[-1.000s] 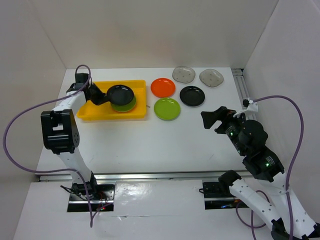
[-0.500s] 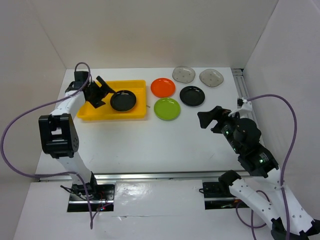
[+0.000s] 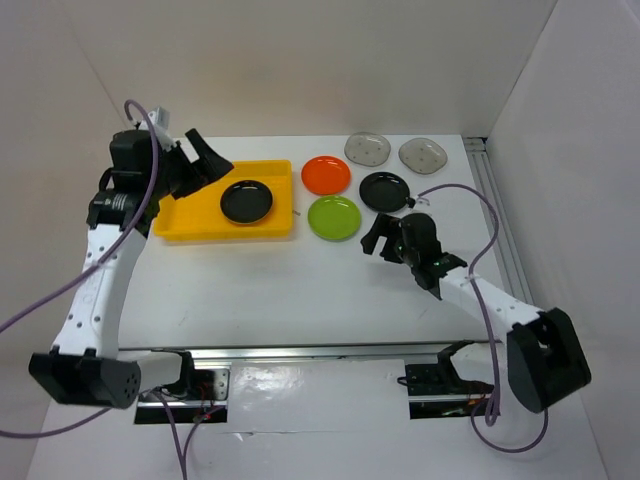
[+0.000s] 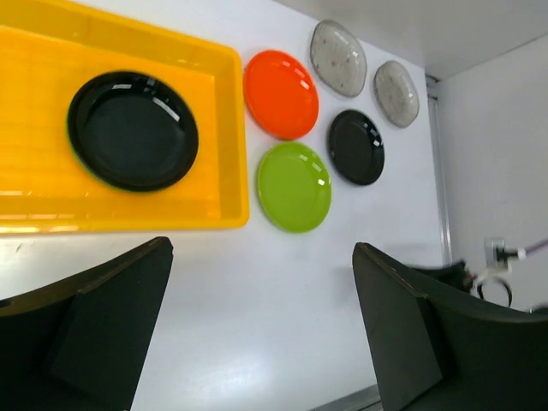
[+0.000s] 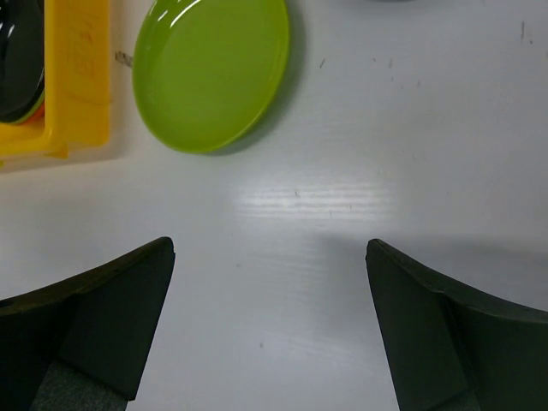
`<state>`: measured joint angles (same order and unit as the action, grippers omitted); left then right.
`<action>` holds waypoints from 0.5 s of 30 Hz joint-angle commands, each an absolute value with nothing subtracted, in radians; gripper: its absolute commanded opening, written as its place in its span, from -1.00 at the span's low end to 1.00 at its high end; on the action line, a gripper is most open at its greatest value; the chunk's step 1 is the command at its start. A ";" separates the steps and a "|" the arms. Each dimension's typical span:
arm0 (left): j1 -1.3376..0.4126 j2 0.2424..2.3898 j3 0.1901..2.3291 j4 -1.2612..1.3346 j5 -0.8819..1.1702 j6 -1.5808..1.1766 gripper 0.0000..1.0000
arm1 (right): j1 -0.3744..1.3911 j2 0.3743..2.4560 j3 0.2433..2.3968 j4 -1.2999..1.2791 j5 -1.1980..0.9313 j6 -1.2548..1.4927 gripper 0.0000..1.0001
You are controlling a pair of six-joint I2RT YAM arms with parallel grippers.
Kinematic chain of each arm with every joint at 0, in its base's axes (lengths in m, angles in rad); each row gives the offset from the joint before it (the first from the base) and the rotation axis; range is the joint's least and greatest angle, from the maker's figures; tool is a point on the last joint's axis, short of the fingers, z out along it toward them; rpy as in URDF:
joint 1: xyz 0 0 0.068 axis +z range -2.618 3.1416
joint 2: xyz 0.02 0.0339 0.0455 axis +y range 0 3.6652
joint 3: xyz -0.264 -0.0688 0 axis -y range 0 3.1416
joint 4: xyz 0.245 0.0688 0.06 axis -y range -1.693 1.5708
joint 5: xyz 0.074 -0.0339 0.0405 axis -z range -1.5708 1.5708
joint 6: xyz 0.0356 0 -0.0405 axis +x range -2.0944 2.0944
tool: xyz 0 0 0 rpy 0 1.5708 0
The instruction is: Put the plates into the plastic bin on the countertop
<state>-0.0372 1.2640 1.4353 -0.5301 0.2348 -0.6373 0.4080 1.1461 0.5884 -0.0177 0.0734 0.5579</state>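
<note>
The yellow plastic bin (image 3: 180, 220) sits at the back left of the countertop (image 3: 300, 290). A black plate (image 3: 246, 201) lies in it on top of a lime green one whose edge just shows. My left gripper (image 3: 203, 160) hangs open and empty above the bin's left end. An orange plate (image 3: 326, 175), a lime green plate (image 3: 334, 218), a black plate (image 3: 385, 191) and two smoky-grey plates (image 3: 367, 149) (image 3: 423, 155) lie on the white surface right of the bin. Just right of the green plate (image 5: 211, 73), my right gripper (image 3: 383, 238) is open and empty, low over the surface.
White walls stand on the left, back and right. A metal rail (image 3: 300, 352) runs along the front edge, and another rail (image 3: 484, 180) lines the right side. The right arm's cable (image 3: 480, 235) loops over the surface behind it.
My left gripper opened, let the black plate drop onto the green one in the bin, then rose and drew back. My right arm swung left and down toward the lime green plate.
</note>
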 commanded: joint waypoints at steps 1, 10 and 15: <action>-0.031 1.154 1.353 -0.618 0.258 -0.545 1.00 | 0.370 1.302 0.615 0.276 0.032 0.575 1.00; -0.031 1.013 1.227 -0.647 0.267 -0.502 1.00 | 0.322 1.683 0.744 0.396 -0.031 0.594 0.78; -0.031 1.003 1.198 -0.647 0.267 -0.502 1.00 | 0.313 1.813 0.819 0.411 -0.046 0.604 0.72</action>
<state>-0.0341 1.0317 1.2064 -0.6651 0.2493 -0.5259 0.3218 1.7493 0.7799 0.3756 -0.0334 0.5915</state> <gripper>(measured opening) 0.997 0.868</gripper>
